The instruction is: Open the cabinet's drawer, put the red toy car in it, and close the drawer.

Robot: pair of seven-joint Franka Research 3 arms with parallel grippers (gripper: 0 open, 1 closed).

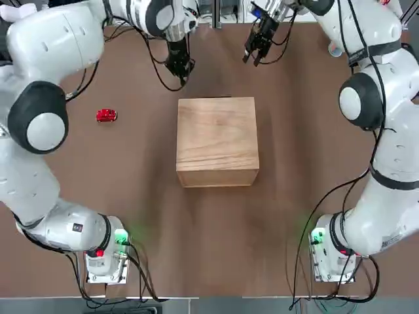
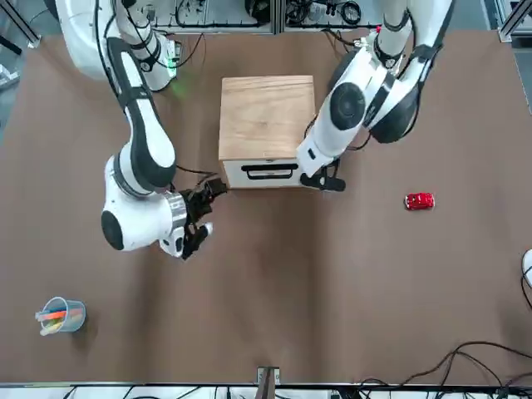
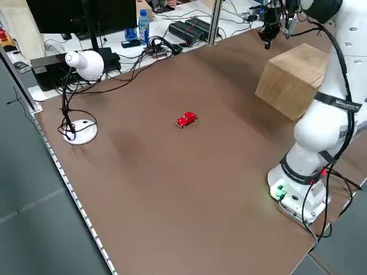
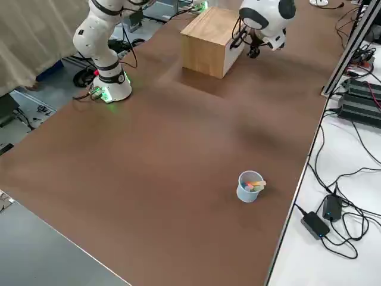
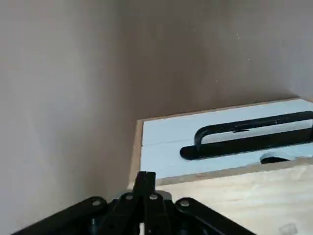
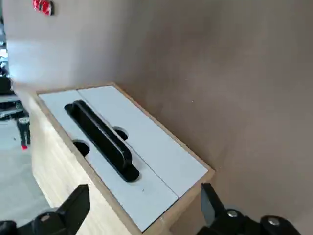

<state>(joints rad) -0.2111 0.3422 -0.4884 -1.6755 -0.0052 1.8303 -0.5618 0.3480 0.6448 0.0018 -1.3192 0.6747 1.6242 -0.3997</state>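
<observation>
The cabinet (image 1: 217, 140) stands mid-table, its drawer (image 2: 261, 173) pushed in; the front panel is white with a black handle (image 5: 247, 138). On the bare tabletop to the robot's left lies the red toy car (image 1: 106, 116), also visible as the car (image 2: 420, 200) in the front view, nothing near it. My left gripper (image 2: 327, 181) is shut and empty, low beside the drawer-front corner on the car's side. The right gripper (image 2: 198, 219) is open, off the opposite corner and a little out from the drawer face; its wrist camera looks onto the handle (image 6: 101, 140).
A blue cup of pens (image 2: 60, 316) stands on the far side of the table, on the robot's right. A white stand with a round base (image 3: 79, 130) sits at the table's far left corner. Cables, boxes and a bottle lie beyond the table's edges.
</observation>
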